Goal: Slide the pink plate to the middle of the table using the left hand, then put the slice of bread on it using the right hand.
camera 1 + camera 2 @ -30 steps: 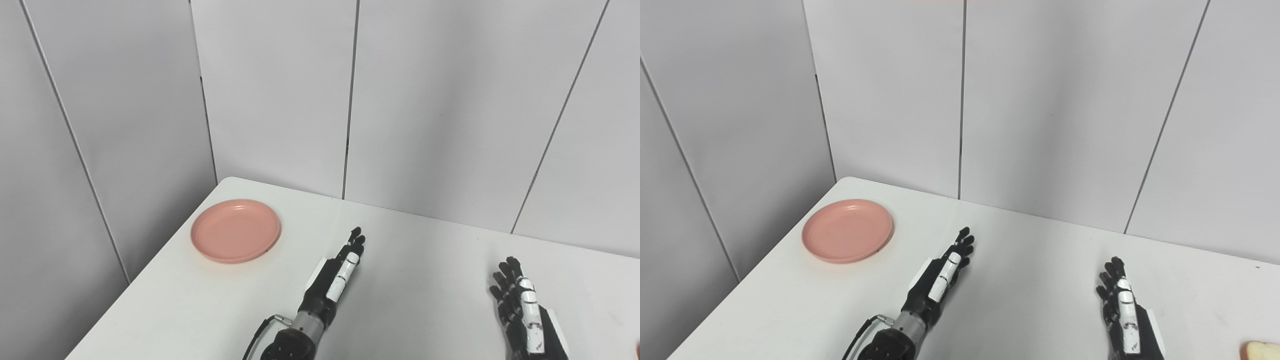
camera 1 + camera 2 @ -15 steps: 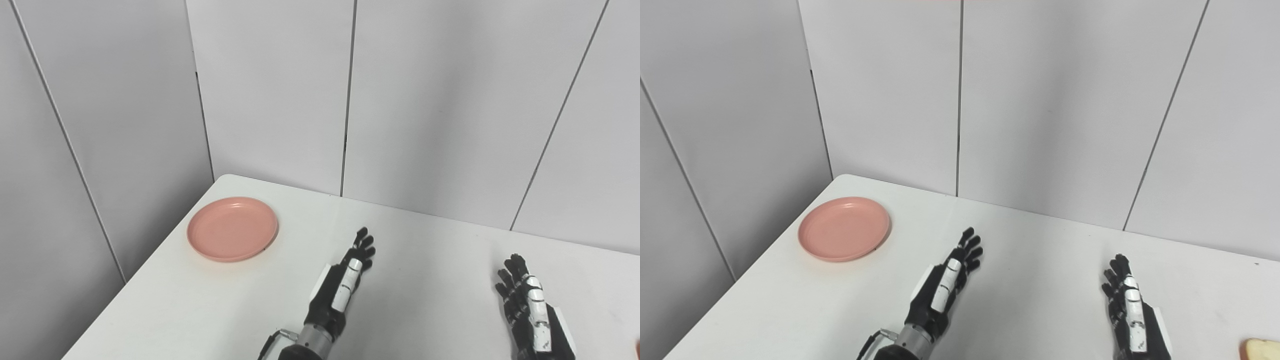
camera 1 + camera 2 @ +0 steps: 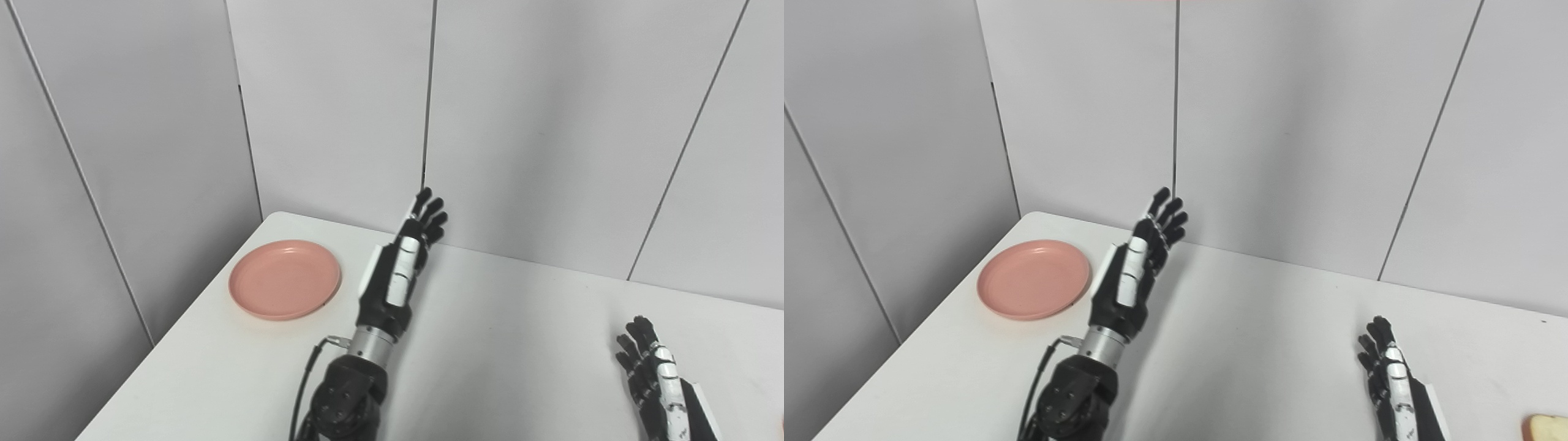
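Observation:
The pink plate (image 3: 285,278) lies empty near the far left corner of the white table (image 3: 520,343). My left hand (image 3: 401,266) is raised above the table just right of the plate, fingers straight and apart, holding nothing and not touching the plate. My right hand (image 3: 1390,383) rests low at the near right, fingers stretched out, empty. The slice of bread (image 3: 1546,427) shows only as an edge at the bottom right corner of the right eye view, to the right of my right hand.
Grey wall panels (image 3: 520,122) stand right behind the table's far edge and along its left side. The table's left edge (image 3: 177,331) runs diagonally close to the plate.
My left hand has lifted off the table and moved forward and left, close beside the plate. My right hand has drawn back slightly. The plate and bread have not moved.

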Available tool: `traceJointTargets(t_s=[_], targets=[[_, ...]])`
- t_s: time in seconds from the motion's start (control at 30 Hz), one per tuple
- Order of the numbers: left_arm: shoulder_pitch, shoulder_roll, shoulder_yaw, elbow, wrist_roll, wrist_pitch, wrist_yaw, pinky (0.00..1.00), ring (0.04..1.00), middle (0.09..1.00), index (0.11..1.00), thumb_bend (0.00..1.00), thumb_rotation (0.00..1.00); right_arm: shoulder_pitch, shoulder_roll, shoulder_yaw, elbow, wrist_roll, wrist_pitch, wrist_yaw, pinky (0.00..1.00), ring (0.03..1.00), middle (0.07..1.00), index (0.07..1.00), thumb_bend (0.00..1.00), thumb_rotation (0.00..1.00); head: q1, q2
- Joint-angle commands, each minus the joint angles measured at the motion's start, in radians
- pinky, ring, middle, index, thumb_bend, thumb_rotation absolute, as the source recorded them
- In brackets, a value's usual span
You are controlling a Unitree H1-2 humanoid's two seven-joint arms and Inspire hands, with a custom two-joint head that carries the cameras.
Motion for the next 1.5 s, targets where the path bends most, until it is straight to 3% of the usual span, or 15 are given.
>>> traceJointTargets(t_s=[0.0, 0.37, 0.47, 0.7, 0.87, 1.1, 1.47], targets=[[-0.041, 0.014, 0.014, -0.065, -0.011, 0.003, 0.01, 0.96, 0.955, 0.965, 0.962, 0.71, 1.0, 0.074, -0.001, -0.005, 0.029, -0.003, 0.021, 0.001, 1.0, 0.977, 0.985, 0.977, 0.2, 1.0, 0.006, 0.008], [-0.034, 0.058, 0.104, -0.205, -0.031, 0.04, 0.061, 0.97, 0.957, 0.964, 0.963, 0.68, 1.0, 0.086, 0.006, -0.018, -0.026, 0.0, 0.083, -0.028, 1.0, 0.983, 0.986, 0.977, 0.18, 1.0, 0.028, 0.015], [-0.038, 0.072, 0.138, -0.213, -0.036, 0.047, 0.083, 0.93, 0.943, 0.949, 0.948, 0.69, 1.0, 0.083, -0.002, -0.02, -0.011, 0.009, 0.063, -0.011, 1.0, 0.991, 0.998, 0.991, 0.16, 1.0, 0.032, 0.018], [-0.037, 0.133, 0.225, -0.154, -0.07, 0.007, 0.106, 0.93, 0.951, 0.957, 0.947, 0.71, 1.0, 0.082, -0.004, -0.021, -0.012, -0.003, 0.059, -0.019, 1.0, 0.975, 0.979, 0.976, 0.15, 1.0, 0.037, 0.023], [-0.031, 0.16, 0.257, -0.153, -0.053, 0.046, 0.137, 0.95, 0.945, 0.957, 0.951, 0.72, 1.0, 0.083, -0.002, -0.021, -0.022, -0.007, 0.072, -0.025, 1.0, 0.963, 0.973, 0.968, 0.14, 1.0, 0.035, 0.028], [-0.036, 0.16, 0.29, -0.097, -0.037, 0.044, 0.205, 0.97, 0.953, 0.957, 0.955, 0.71, 1.0, 0.081, -0.005, -0.023, -0.005, 0.0, 0.054, -0.011, 1.0, 0.974, 0.984, 0.978, 0.16, 1.0, 0.037, 0.028], [-0.037, 0.183, 0.331, -0.019, -0.06, -0.001, 0.242, 0.97, 0.953, 0.956, 0.956, 0.69, 1.0, 0.078, -0.005, -0.019, -0.011, -0.003, 0.069, -0.018, 1.0, 0.979, 0.987, 0.98, 0.16, 1.0, 0.043, 0.024]])
